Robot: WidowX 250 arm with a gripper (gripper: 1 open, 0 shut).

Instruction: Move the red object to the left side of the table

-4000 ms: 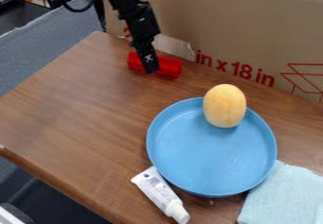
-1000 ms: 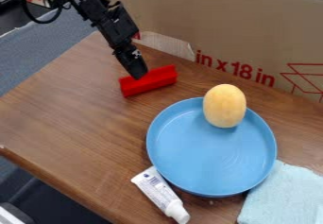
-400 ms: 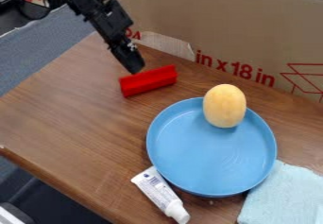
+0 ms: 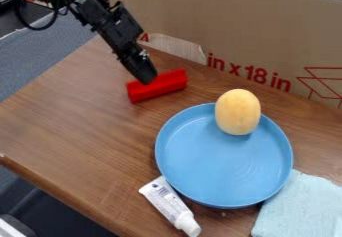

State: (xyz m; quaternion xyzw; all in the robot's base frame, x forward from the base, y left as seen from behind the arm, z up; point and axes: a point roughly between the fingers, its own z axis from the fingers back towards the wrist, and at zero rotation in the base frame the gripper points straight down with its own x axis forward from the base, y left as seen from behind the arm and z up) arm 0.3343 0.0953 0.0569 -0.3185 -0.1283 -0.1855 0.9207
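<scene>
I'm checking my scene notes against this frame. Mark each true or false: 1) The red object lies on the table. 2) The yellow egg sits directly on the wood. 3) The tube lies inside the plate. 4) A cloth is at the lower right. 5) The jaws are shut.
1) True: the red object lies on the table.
2) False: the yellow egg sits in the blue plate.
3) False: the tube lies on the wood beside the plate.
4) True: the cloth is there.
5) True: the gripper has its jaws shut.
</scene>
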